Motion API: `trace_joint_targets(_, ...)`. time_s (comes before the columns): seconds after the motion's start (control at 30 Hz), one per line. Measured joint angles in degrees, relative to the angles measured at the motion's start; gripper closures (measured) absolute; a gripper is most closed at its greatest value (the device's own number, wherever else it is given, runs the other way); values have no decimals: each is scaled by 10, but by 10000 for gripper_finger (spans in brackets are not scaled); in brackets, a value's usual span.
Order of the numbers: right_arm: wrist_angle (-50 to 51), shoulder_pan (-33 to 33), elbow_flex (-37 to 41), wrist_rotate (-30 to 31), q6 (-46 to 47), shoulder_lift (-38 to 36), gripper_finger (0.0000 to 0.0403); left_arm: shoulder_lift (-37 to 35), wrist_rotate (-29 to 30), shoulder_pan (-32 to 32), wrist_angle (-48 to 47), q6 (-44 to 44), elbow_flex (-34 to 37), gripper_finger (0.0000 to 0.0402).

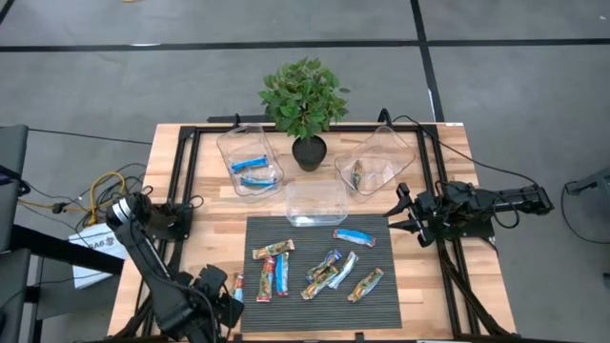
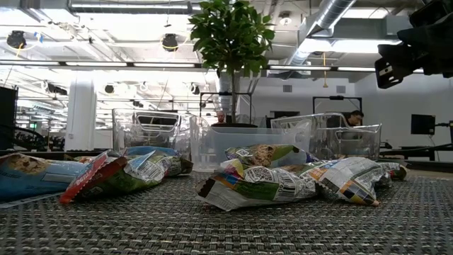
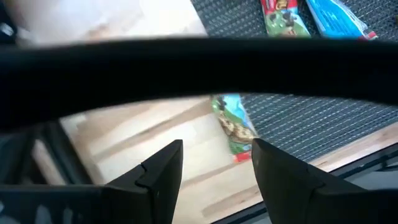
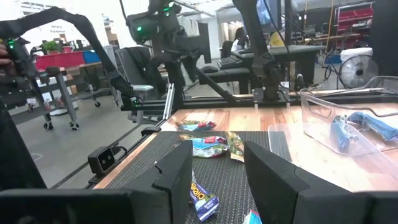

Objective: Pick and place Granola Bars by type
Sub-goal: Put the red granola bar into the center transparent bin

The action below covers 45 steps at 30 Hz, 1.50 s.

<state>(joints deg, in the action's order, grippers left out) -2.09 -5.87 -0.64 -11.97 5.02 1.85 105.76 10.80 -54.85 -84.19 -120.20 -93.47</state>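
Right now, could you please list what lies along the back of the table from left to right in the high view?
Tub holding blue bars → potted plant → tub holding one green-gold bar → right gripper, open and empty, at the right edge.

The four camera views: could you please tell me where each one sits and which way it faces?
High view: overhead, straight down on table, both arms.
Low view: at mat level, facing the potted plant; one arm top right.
Left wrist view: above table edge; open left gripper over a green bar.
Right wrist view: across mat; open right gripper.
Shared: the mat with the bars.
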Motion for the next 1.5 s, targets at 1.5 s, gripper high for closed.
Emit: trace_joint_targets(1.5,0,0,0,0,0,0,266,55,-95,78,261,-74,173,217)
